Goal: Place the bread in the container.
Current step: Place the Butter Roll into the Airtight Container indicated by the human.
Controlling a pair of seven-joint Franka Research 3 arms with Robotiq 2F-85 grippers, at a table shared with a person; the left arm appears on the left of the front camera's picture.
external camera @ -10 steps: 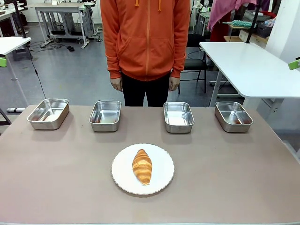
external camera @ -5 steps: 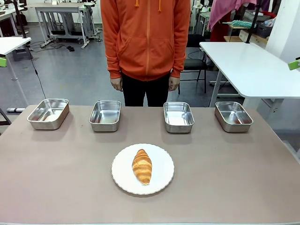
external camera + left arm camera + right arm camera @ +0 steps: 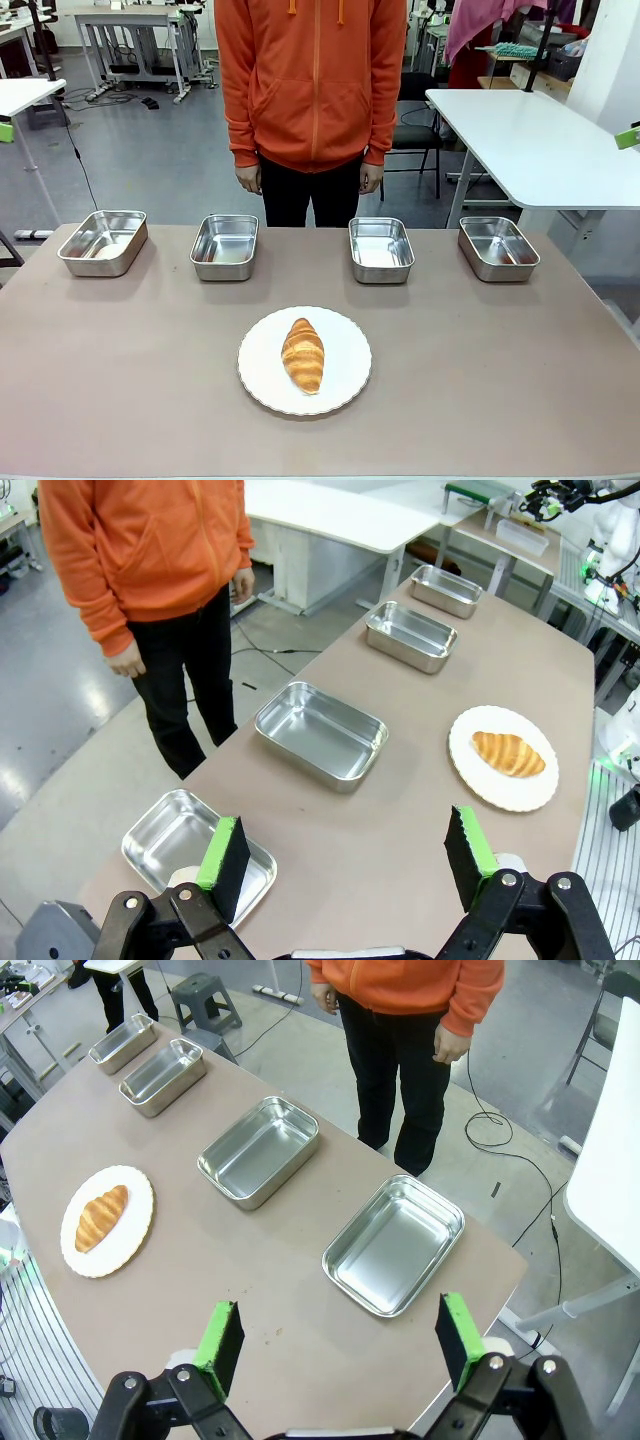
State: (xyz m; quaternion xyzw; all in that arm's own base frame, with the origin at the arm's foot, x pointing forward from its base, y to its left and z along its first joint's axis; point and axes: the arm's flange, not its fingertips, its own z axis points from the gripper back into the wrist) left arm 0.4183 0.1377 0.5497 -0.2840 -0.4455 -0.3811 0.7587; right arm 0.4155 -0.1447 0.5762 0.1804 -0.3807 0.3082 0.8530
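The bread (image 3: 303, 355) sits on the plate (image 3: 348, 383) at lower centre, left gripper (image 3: 346, 840) and right gripper (image 3: 335, 1335) both gape wide and empty, so a hard pinch could squash it, or four lookalike trays (image 3: 381, 276) could cause a wrong drop.

The four containers (image 3: 222, 272) are polished metal, mirror-bright inside. The bread (image 3: 303, 355) has a ridged, lightly glossy crust on a smooth white plate (image 3: 345, 365). The table (image 3: 500, 380) is matt and the person's hoodie (image 3: 312, 80) is soft cloth.
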